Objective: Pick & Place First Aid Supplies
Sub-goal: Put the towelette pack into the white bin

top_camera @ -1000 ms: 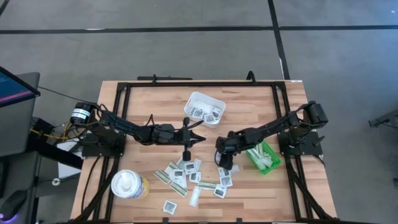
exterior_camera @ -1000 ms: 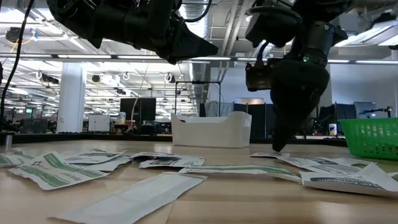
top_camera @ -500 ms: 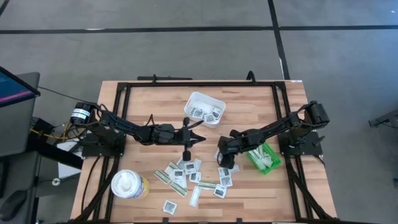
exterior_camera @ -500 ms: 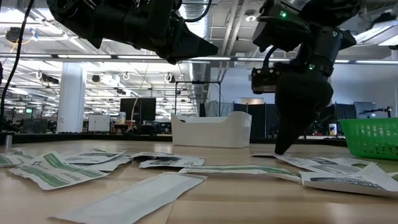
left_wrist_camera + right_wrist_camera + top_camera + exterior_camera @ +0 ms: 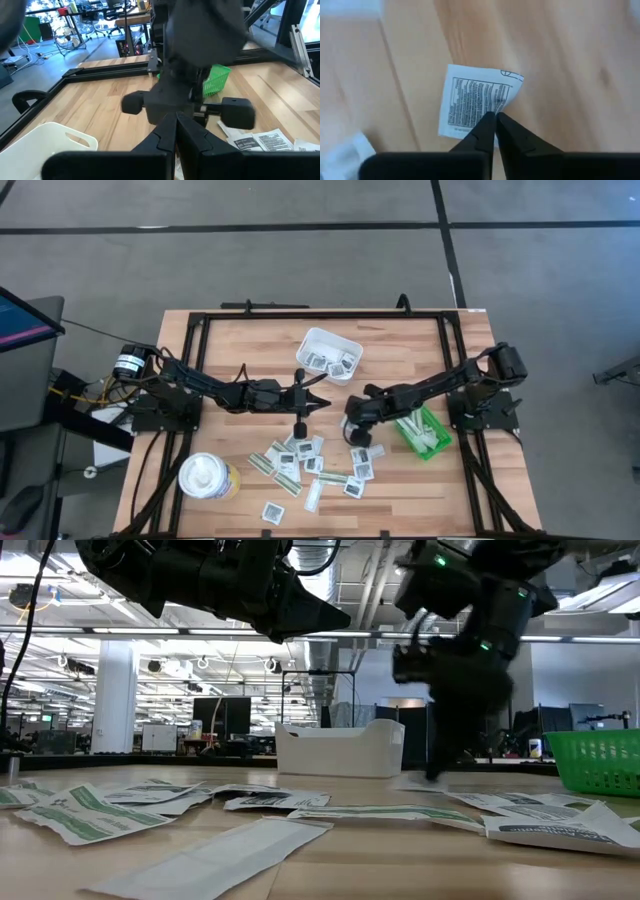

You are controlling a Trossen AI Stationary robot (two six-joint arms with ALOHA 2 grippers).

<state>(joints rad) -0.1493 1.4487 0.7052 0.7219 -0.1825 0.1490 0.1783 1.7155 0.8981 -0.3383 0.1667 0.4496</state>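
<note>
The first aid supplies [image 5: 310, 465] lie scattered flat on the wooden table near its front middle; they are square white packets with dark print and narrow white-and-olive strips. My right gripper [image 5: 353, 438] points down at the right end of the scatter, shut on one square printed packet [image 5: 472, 102]. My left gripper [image 5: 325, 402] hangs shut over the table's middle, above the packets, with nothing in it. In the low view the right gripper [image 5: 432, 772] reaches down to the tabletop. My right gripper pinches the square packet's edge [image 5: 492, 109] between its two fingertips, coming from above and pointing down. The packet spreads out flat beyond the fingers, one far corner [image 5: 515, 80] curled up. Whether it is clear of the table I cannot tell.
A white tray [image 5: 345, 343] holding several packets stands behind the scatter. A green bin [image 5: 432, 442] sits at the right, beside my right arm. A white round tub [image 5: 208, 477] stands near the front left. A black frame [image 5: 300, 313] runs around the table.
My right gripper has shut on the square packet and moved a little toward the table's left edge. The left arm has kept still.
</note>
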